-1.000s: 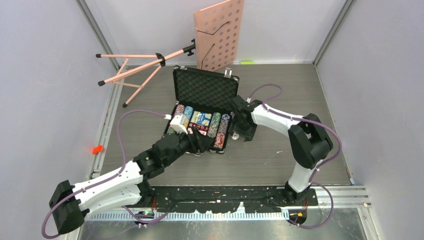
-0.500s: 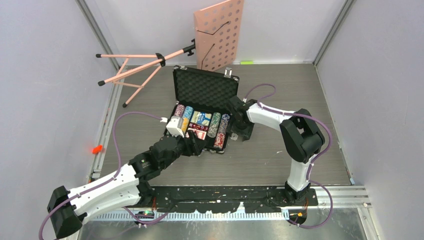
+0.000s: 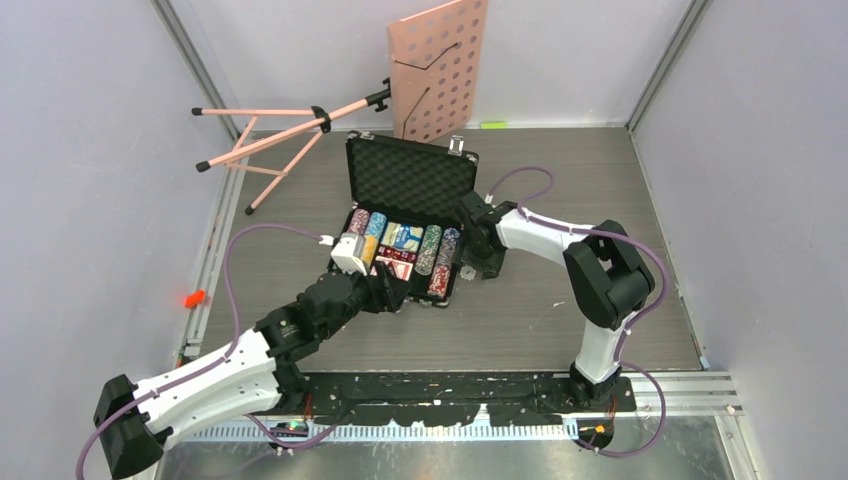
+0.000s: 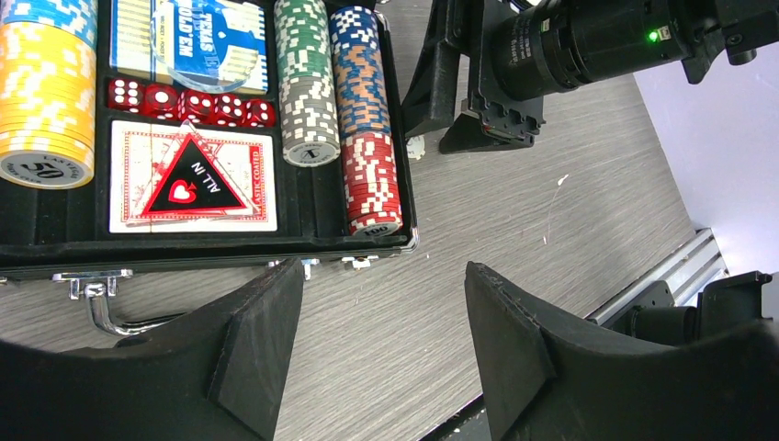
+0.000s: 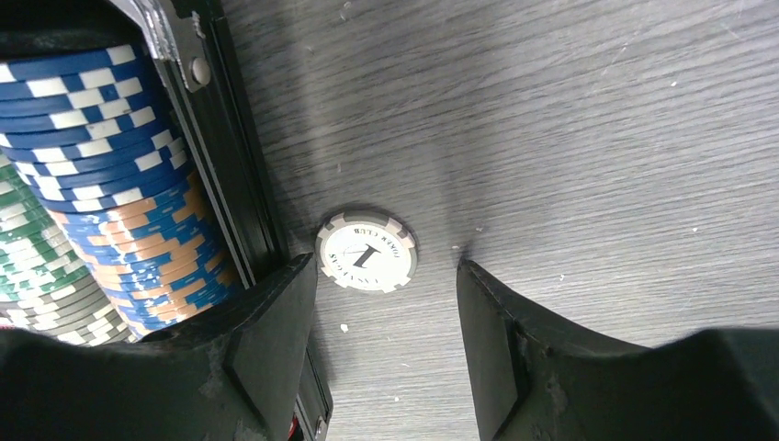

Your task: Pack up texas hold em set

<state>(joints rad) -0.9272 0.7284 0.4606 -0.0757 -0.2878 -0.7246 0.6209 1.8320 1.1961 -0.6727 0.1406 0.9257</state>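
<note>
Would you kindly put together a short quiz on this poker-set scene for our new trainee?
1. True or false: the case has its lid shut.
2. Where does the loose white chip lie? A: in a chip row inside the case. B: on the table just beside the case. C: on the lid's foam.
3. Which gripper is aimed at that chip, and is it open or shut?

Key: 1 false, the lid stands open. 2 B. 3 the right gripper, open.
</note>
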